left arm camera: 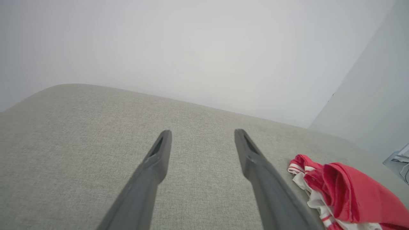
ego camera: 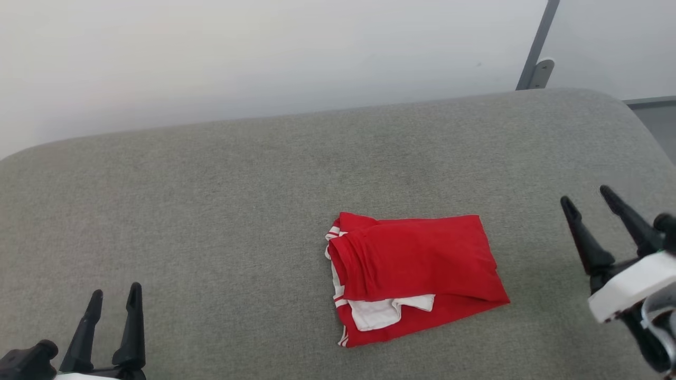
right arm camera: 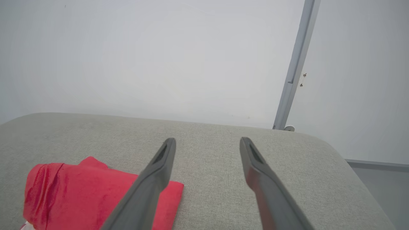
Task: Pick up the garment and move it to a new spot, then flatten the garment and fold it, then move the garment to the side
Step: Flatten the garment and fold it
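The garment (ego camera: 417,274) is a red T-shirt with white sleeve fabric, lying folded in a compact bundle on the grey cushioned surface (ego camera: 211,211), right of centre. My left gripper (ego camera: 113,298) is open at the lower left, well apart from the garment. My right gripper (ego camera: 586,198) is open at the right edge, raised and to the right of the garment, touching nothing. In the left wrist view the garment (left arm camera: 345,195) lies right of the open left gripper (left arm camera: 203,134). In the right wrist view the garment (right arm camera: 89,191) lies left of the open right gripper (right arm camera: 207,142).
A pale wall (ego camera: 264,53) rises behind the grey surface. A grey metal post (ego camera: 536,47) stands at the back right, with its bracket near the surface's rounded far corner. The surface's right edge drops toward the floor (ego camera: 660,121).
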You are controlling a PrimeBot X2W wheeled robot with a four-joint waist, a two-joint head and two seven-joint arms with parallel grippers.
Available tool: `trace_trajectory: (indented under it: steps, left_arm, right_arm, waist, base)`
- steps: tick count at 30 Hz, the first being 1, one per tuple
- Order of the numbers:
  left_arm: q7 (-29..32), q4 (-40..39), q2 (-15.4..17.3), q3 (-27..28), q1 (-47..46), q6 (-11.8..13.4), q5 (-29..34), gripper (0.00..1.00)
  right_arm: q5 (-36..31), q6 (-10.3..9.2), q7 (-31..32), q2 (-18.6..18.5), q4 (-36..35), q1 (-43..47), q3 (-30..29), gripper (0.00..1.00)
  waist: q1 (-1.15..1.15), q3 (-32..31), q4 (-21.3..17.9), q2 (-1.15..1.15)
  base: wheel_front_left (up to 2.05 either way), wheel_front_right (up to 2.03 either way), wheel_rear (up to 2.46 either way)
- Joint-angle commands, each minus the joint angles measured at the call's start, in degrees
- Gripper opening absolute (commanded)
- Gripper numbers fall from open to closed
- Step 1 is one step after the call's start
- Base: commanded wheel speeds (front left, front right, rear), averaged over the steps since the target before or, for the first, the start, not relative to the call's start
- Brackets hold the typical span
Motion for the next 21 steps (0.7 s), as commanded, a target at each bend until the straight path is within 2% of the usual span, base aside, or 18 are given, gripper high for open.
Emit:
trace_trajectory:
  steps: [1,5,10,13,21]
  left_arm:
    - [-0.27,-0.23,-0.31,0.64,0.47,-0.16,0.98,1.00]
    - [-0.27,-0.51,-1.91,3.05,0.92,-0.16,3.17,1.00]
    - [-0.27,-0.50,-4.19,5.37,1.22,-0.16,5.33,1.00]
    - [-0.27,-0.64,-5.67,6.59,1.34,-0.16,6.28,1.00]
    - [-0.27,-0.32,-7.04,7.40,1.05,-0.16,7.41,1.00]
  right_arm:
    - [-1.14,-0.02,-1.91,0.61,1.10,0.62,0.53,1.00]
    - [-3.38,-0.02,-5.88,1.81,3.88,0.43,1.30,1.00]
    - [-5.67,-0.02,-7.36,3.34,5.50,0.74,2.08,1.00]
    - [-6.81,-0.02,-7.39,5.25,3.58,1.74,0.13,1.00]
    - [-7.97,-0.02,-7.40,7.66,1.45,4.78,-2.67,1.00]
  waist:
    - [0.00,-0.22,-0.29,0.00]
    - [0.00,-0.50,-0.62,0.00]
    - [0.00,-0.87,-0.59,0.00]
    - [0.00,-0.97,-0.06,0.00]
    - [0.00,-1.24,1.69,0.00]
  base:
    - [0.00,0.00,0.00]
    - [0.00,0.00,0.00]
    - [0.00,0.00,0.00]
    - [0.00,0.00,0.00]
    - [0.00,0.00,0.00]
